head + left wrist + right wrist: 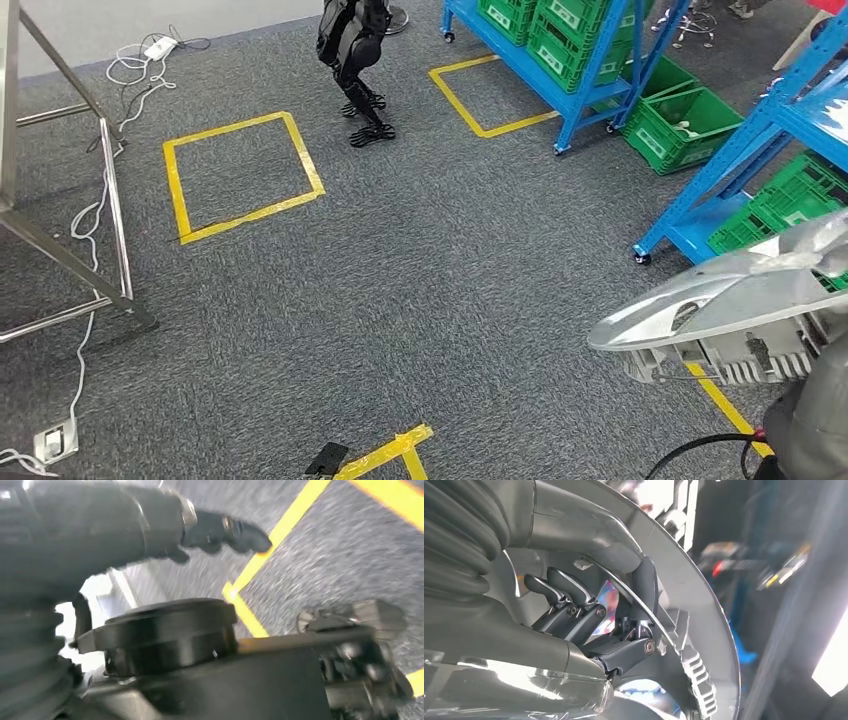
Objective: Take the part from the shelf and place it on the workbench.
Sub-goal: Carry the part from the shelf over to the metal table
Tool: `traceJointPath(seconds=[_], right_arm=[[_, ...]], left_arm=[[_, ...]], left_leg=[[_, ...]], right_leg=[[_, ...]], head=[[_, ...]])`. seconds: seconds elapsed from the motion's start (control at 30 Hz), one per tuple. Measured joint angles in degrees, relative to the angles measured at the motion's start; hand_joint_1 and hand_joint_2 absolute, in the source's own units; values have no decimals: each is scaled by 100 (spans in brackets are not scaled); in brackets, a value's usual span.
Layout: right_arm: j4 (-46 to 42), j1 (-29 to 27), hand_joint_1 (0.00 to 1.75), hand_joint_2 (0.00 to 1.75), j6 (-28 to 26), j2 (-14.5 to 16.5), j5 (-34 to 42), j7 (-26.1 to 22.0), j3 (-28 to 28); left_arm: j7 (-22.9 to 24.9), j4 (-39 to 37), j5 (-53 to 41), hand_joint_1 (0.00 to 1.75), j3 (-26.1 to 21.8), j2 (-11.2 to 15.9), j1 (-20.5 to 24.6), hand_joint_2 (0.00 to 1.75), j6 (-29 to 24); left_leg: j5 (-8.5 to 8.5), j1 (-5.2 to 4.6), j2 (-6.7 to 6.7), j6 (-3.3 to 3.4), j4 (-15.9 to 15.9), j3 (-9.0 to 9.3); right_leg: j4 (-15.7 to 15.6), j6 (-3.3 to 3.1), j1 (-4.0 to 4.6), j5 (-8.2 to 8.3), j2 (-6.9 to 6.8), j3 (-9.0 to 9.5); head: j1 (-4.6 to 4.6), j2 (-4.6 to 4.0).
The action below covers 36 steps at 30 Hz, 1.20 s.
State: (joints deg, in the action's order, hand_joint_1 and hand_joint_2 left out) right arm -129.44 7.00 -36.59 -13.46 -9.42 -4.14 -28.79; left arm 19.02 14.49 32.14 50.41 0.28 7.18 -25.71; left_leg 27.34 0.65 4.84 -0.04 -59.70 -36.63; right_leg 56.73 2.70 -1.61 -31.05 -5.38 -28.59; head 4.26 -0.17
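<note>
One silver part [720, 310] being held low at the near right, right hand [589, 625] fingers [624, 652] curling around it, left hand [150, 525] fingers extending, holding nothing, two blue shelves [590, 90] standing far right, three yellow floor squares [240, 175].

Open grey carpet [450, 260] lies ahead of me, wide enough to pass. To my right the blue shelf [720, 190] and its green crates [690, 125] block the way. A steel frame [110, 230] with loose cables [85, 345] bars the left. Another robot's legs [355, 65] stand far ahead.
</note>
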Motion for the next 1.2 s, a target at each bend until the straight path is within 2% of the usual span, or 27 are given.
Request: traceJointPath(seconds=[0.07,0.1,0.17,0.2,0.23,0.27,0.3,0.37,0.4,0.43,0.47,0.5,0.53,0.57,0.63,0.67,0.73,0.77,0.83,0.87,0.93,0.97,1.0,1.03,1.1,1.17,1.2], right_arm=[[38,225,175,175,21,-20,36,-121,-173],[48,295,175,175,23,-22,26,-137,-235],[70,412,175,175,22,-28,-3,-149,-367],[83,459,175,175,20,-34,-20,-153,-438],[96,495,175,175,17,-41,-41,-161,-501],[104,523,175,175,12,-50,-69,-174,-556],[108,552,175,175,6,-58,-101,-191,-595],[87,628,175,175,-8,-82,-164,-213,-650],[67,666,175,175,-14,-97,-186,-216,-668],[45,696,175,175,-19,-116,-201,-213,-685],[25,721,175,175,-21,-137,-208,-209,-701],[9,749,175,175,-21,-154,-212,-201,-716],[-8,779,175,175,-21,-168,-213,-193,-732],[-22,805,175,175,-20,-175,-214,-189,-746],[-49,844,175,175,-20,-180,-218,-185,-767],[-56,855,175,175,-20,-181,-220,-185,-776],[-63,868,175,175,-19,-184,-217,-185,-797],[-63,871,175,175,-18,-184,-214,-184,-814],[-63,900,175,175,-15,-185,-217,-184,-854],[-66,935,175,175,-12,-186,-222,-186,-871],[-79,1026,175,175,-8,-186,-218,-201,-900],[-87,1065,175,175,-5,-183,-199,-225,-914],[-92,1091,175,175,0,-180,-154,-274,-929],[-96,1105,175,175,5,-178,-91,-351,-944],[-115,1109,175,175,16,-176,48,-536,-974],[-160,1098,175,175,17,-178,110,-653,-1008],[-178,1093,175,175,17,-179,121,-680,-1023]], left_arm=[[17,-5,159,0,-38,15,7,175,-27],[30,-7,190,0,-49,19,12,175,-38],[51,-14,238,0,-81,25,20,175,-54],[52,-17,255,0,-104,29,21,175,-57],[52,-22,265,0,-127,35,18,175,-57],[52,-26,269,0,-145,44,13,175,-57],[52,-32,267,0,-155,52,9,175,-57],[52,-45,217,0,-159,64,7,175,-56],[53,-50,172,0,-159,67,10,175,-54],[53,-52,115,0,-159,66,12,175,-51],[53,-54,62,0,-158,64,12,175,-50],[53,-55,17,0,-157,65,10,175,-56],[52,-55,-19,0,-157,66,8,175,-65],[52,-56,-42,0,-156,68,12,175,-77],[52,-56,-65,0,-155,76,40,175,-98],[52,-56,-70,0,-154,78,58,175,-103],[53,-56,-74,0,-154,80,76,175,-106],[54,-56,-73,0,-154,81,77,175,-106],[54,-56,-65,0,-154,88,78,175,-109],[53,-55,-55,0,-154,87,83,175,-115],[52,-53,5,0,-155,91,99,175,-148],[52,-53,52,0,-156,92,102,175,-165],[52,-55,105,0,-157,100,99,175,-178],[52,-57,154,0,-157,110,92,175,-181],[52,-63,229,0,-159,138,83,175,-173],[52,-68,262,0,-160,166,82,175,-165],[52,-70,269,0,-161,176,81,175,-163]], left_leg=[[-14,5,-129,50,7,3],[-17,1,-195,68,8,5],[-23,-33,-363,114,8,6],[-25,-57,-461,133,7,8],[-27,-83,-560,147,7,13],[-28,-107,-660,155,7,24],[-28,-126,-754,158,6,41],[-30,-144,-913,157,9,67],[-35,-137,-978,151,10,64],[-44,-120,-1034,140,12,52],[-58,-101,-1092,120,18,36],[-77,-84,-1152,93,32,28],[-77,-86,-1122,74,28,18],[-38,-101,-990,52,-12,-8],[218,-108,-631,2,-386,-199],[390,-85,-516,-39,-696,-358],[578,-5,-479,-126,-1210,-622],[529,33,-457,-174,-1234,-632],[222,104,-311,-272,-785,-370],[116,99,-108,-316,-499,-202],[45,72,182,-250,-159,-18],[84,43,233,-180,-139,-19],[84,46,155,-94,-138,-28],[90,43,77,-44,-138,-29],[83,39,-104,17,-132,-25],[72,13,-296,54,-129,-22],[68,-10,-396,63,-129,-21]], right_leg=[[145,21,-16,-151,154,-43],[362,12,-8,-294,266,-129],[1077,-36,28,-638,417,-460],[1425,-69,48,-753,455,-642],[1637,-107,70,-776,478,-773],[1642,-155,94,-677,498,-815],[1446,-209,123,-481,531,-765],[761,-338,182,-17,761,-524],[481,-387,205,125,885,-421],[303,-427,226,186,976,-354],[235,-456,240,173,992,-321],[157,-467,255,180,934,-285],[69,-462,253,199,855,-235],[-31,-454,246,228,782,-180],[-177,-429,217,288,625,-97],[-197,-431,209,291,553,-83],[-188,-409,177,275,390,-81],[-175,-384,155,257,313,-80],[-107,-302,100,198,180,-80],[-47,-243,90,150,127,-87],[83,-144,96,49,36,-102],[111,-113,108,18,-7,-98],[119,-99,102,-3,-57,-81],[113,-80,89,-28,-80,-59],[318,-58,56,-231,95,-108],[964,-72,58,-607,375,-371],[1342,-96,76,-762,440,-551]], head=[[-8,0],[-14,0],[-23,0],[-25,0],[-27,0],[-28,0],[-29,0],[-27,0],[-25,0],[-26,0],[-27,0],[-31,0],[-34,0],[-32,0],[-28,0],[-25,0],[-23,0],[-24,0],[-25,0],[-20,0],[-24,0],[-28,0],[-37,0],[-46,0],[-63,0],[-81,0],[-85,0]])
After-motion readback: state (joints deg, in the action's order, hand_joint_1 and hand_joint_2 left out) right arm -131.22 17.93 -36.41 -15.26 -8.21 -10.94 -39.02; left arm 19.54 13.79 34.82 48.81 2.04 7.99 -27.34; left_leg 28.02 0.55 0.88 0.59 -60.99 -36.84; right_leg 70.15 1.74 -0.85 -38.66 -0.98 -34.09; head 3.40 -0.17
